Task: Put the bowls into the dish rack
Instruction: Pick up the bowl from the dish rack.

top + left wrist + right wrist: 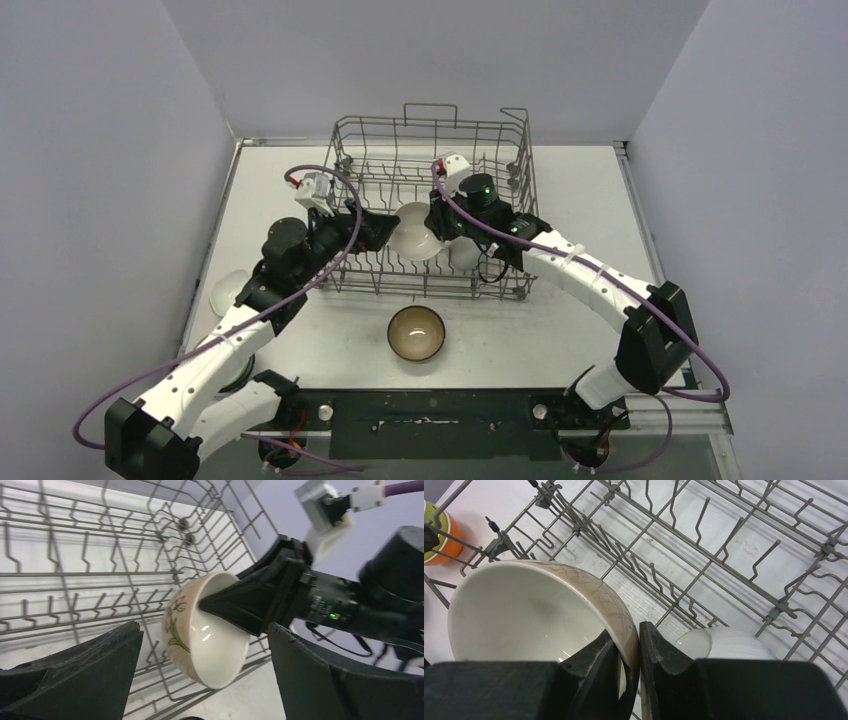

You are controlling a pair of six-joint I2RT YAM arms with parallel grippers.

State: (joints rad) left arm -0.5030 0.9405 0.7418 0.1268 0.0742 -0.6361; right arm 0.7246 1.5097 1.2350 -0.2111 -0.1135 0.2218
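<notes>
1. Right gripper pinches the rim of a glossy beige ceramic bowl, one black finger inside it and one outside. The bowl is tipped on its side; whether it rests on the rack wires cannot be told.
2. Left gripper faces it with fingers spread wide, one on each side of that bowl and apart from it.
3. One large grey wire dish rack, with rows of upright tines, lies beneath both grippers.
4. Five bowls show:
   - the held one, which has a green sprig painted on its outside;
   - a white ribbed bowl in the rack, just beside the right gripper's outer finger;
   - a round bowl with a dark brown inside on the table, nearer the arm bases than both grippers;
   - a plain white bowl left of the left arm, outside the rack;
   - an orange bowl, lime green at its top, beyond the rack wall.
5. One matte white table bears everything, and smooth pale grey walls close three sides.
</notes>
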